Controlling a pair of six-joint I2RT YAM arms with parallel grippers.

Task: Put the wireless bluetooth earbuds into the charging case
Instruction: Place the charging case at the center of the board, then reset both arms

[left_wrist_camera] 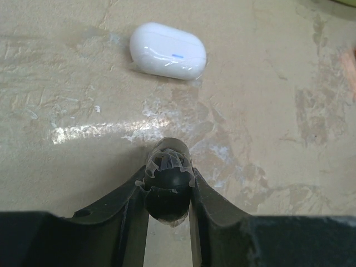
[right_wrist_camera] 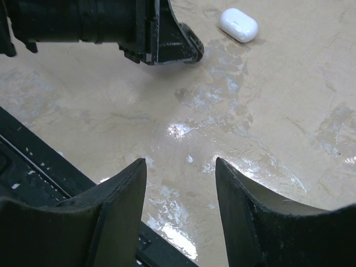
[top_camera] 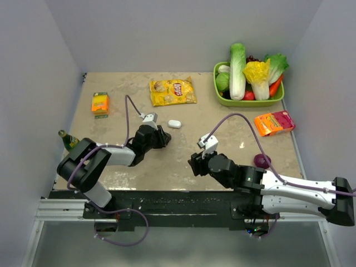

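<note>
- The left gripper (left_wrist_camera: 168,192) is narrowed onto a small dark earbud (left_wrist_camera: 167,189), pinched between its 2 fingers with a translucent tip poking out past the fingertips
- The bud hangs low over the bench (left_wrist_camera: 67,111), near its middle; whether it touches the surface cannot be told
- The charging case (left_wrist_camera: 168,51) lies flat just ahead of that gripper, apart from it, at the middle of the bench and a little toward the far edge
- Its lid looks closed: a thin seam runs round it and a small blue light shows on the front
- Step in hand, as I judge it: 1 bud is picked up and is being set down on the bench near the case, with nothing seated yet
- No other earbuds can be made out in any view
- The next move seems to call for the lid to be lifted first, since a shut case takes no bud; then the bud must be lined up over a socket and lowered straight in
- The right gripper (right_wrist_camera: 181,183) is wide and holds nothing, hovering toward the near edge with the case well ahead of it, so it looks free to steady or open the case
- Further out: a yellow crisp bag (top_camera: 173,92) near the far edge, a green basket (top_camera: 218,97) of vegetables in the far right corner, an orange-pink packet (top_camera: 273,123) by the right edge, and an orange box (top_camera: 100,103) toward the far left corner
</note>
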